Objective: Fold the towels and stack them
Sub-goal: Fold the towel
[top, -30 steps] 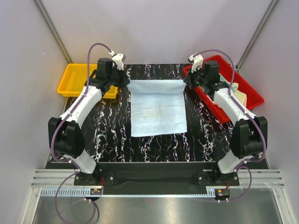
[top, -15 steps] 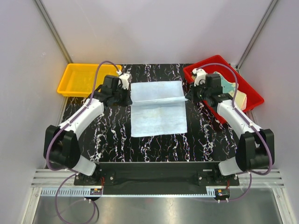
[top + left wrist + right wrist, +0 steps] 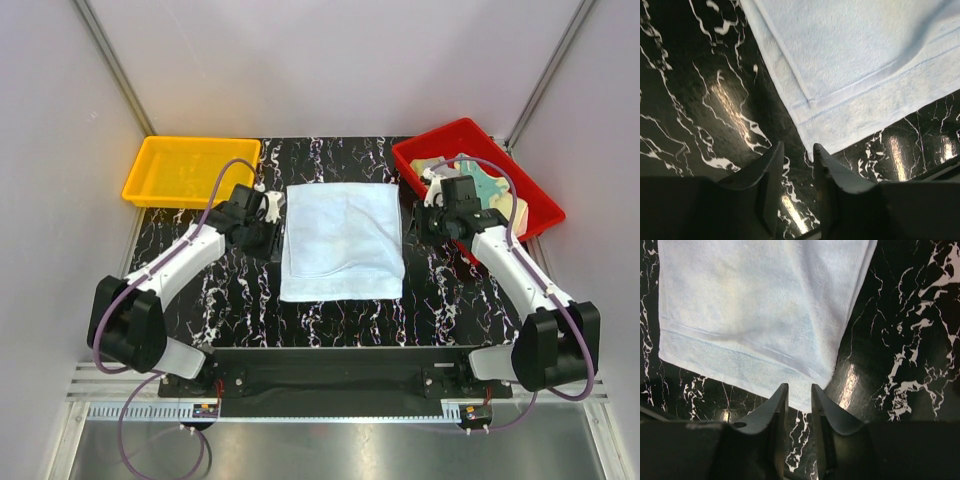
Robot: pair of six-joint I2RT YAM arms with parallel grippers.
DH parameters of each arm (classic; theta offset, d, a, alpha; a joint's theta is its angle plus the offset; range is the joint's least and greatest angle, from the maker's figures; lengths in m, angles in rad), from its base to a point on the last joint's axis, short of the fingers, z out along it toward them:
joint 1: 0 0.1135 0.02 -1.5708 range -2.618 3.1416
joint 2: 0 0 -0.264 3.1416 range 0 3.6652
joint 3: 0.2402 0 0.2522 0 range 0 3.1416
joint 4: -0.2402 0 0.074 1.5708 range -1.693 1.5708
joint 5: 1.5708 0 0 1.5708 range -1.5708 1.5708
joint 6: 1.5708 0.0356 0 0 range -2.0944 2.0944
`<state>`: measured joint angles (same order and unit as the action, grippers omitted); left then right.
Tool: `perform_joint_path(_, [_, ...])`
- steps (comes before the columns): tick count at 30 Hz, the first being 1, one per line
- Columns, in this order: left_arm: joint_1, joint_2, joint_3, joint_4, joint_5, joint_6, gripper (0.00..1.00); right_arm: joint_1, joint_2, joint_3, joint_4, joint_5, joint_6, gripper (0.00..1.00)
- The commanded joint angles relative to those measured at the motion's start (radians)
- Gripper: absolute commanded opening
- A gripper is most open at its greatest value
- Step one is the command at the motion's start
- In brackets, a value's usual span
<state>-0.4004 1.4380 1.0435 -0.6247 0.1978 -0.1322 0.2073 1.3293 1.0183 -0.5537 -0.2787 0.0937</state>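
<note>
A light blue towel [image 3: 342, 240] lies spread on the black marbled table, slightly creased. My left gripper [image 3: 268, 208] hovers by its left edge and my right gripper [image 3: 432, 205] by its right edge, both towards the near corners. In the left wrist view the left gripper [image 3: 796, 150] is open a little, with only table between its fingers, and the towel's [image 3: 855, 65] corner, where two layers show, lies just past the tips. The right gripper [image 3: 799, 390] is likewise open by a narrow gap, and the towel's [image 3: 755, 310] corner reaches up to its tips, ungripped. More towels [image 3: 487, 186], teal-green and pale yellow, lie in the red bin [image 3: 420, 158].
A yellow bin [image 3: 140, 185] stands at the far left corner of the table. The red bin is at the far right, close to my right arm. Grey walls close in the back and sides.
Both grippers came down and towards the near side with the towel's far edge, then opened and let it go. The towel now lies flat.
</note>
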Motion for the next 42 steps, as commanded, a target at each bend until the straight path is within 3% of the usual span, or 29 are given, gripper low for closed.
perform_joint_path(1, [-0.002,-0.067,0.007,-0.059,0.017,-0.033,0.36,0.000,0.005,0.098,-0.167,0.041,0.073,0.32])
perform_joint_path(4, [-0.003,-0.079,0.018,-0.081,-0.011,-0.093,0.41,-0.002,-0.010,0.103,-0.183,0.081,0.133,0.41])
perform_joint_path(7, [-0.003,-0.068,0.017,-0.038,-0.001,-0.191,0.44,-0.002,-0.004,0.056,-0.109,0.098,0.242,0.44])
perform_joint_path(14, [-0.005,0.027,-0.074,0.221,0.094,-0.377,0.39,0.000,0.159,-0.023,-0.017,0.150,0.351,0.39])
perform_joint_path(25, [-0.040,0.170,-0.138,0.316,0.028,-0.435,0.36,0.001,0.211,-0.164,0.104,0.148,0.405,0.40])
perform_joint_path(42, [-0.046,0.254,-0.145,0.358,-0.009,-0.446,0.31,0.001,0.265,-0.210,0.176,0.108,0.388,0.40])
